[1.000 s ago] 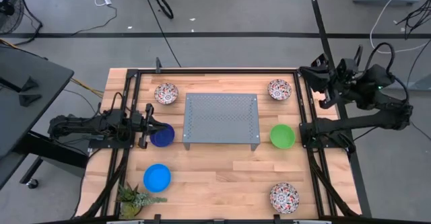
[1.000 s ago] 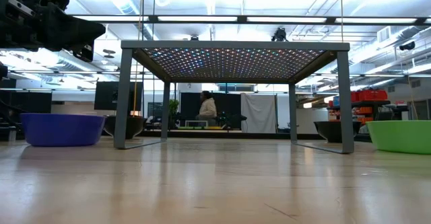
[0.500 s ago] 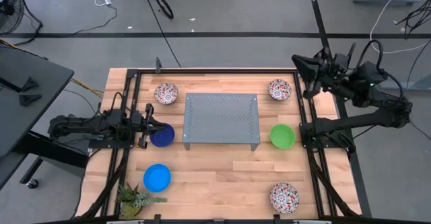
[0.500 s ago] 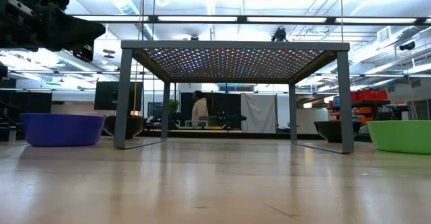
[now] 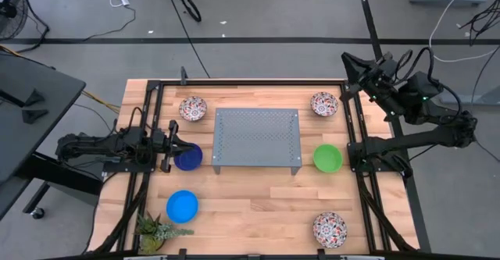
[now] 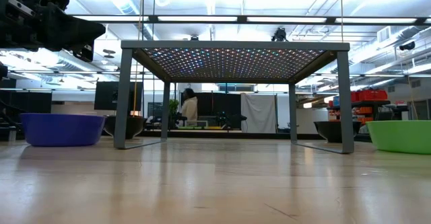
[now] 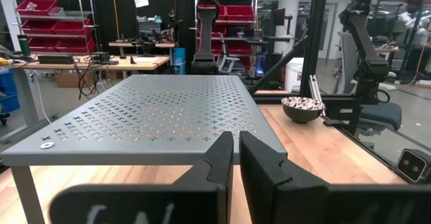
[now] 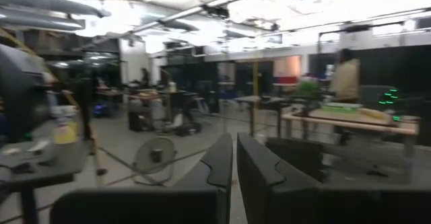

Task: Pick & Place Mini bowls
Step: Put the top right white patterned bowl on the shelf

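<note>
Six mini bowls rest on their bases on the wooden table. Floral bowls sit at the far left (image 5: 192,108), far right (image 5: 324,103) and near right (image 5: 329,229). The green bowl (image 5: 327,158) is right of the grey tray (image 5: 257,140), the dark blue bowl (image 5: 187,158) left of it, and the bright blue bowl (image 5: 182,206) nearer. My left gripper (image 5: 178,144) is shut and empty, above the dark blue bowl's left rim. My right gripper (image 5: 344,55) is shut and empty, raised beyond the far right corner and pointing off the table.
The perforated tray stands on four legs at the table's middle (image 6: 236,56). A spiky green plant (image 5: 156,230) is at the near left corner. Black frame rails (image 5: 353,147) run along both sides. A person (image 6: 189,107) is in the room behind.
My right gripper has swung from over the table's right side toward the far edge and turned, so it now points away past the far right corner. It stays shut. The bowls have not moved. The person in the room has walked left.
</note>
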